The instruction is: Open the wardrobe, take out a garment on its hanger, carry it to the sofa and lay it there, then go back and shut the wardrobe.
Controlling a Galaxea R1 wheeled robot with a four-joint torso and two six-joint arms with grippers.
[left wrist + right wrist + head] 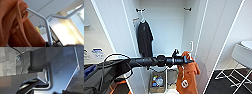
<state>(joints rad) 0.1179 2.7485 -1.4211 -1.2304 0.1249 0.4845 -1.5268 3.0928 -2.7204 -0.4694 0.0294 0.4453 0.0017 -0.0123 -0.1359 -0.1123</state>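
Wardrobe (201, 37) open. My left claw (190, 60) is clamped on the hanger (48, 30); the orange top (186, 75) hangs from it at the wardrobe's right edge, off the rail. Best kept level and drawn straight out, hem clear of the door. White mark on chest; unreadable. Right claw: empty; open or closed, cannot tell.
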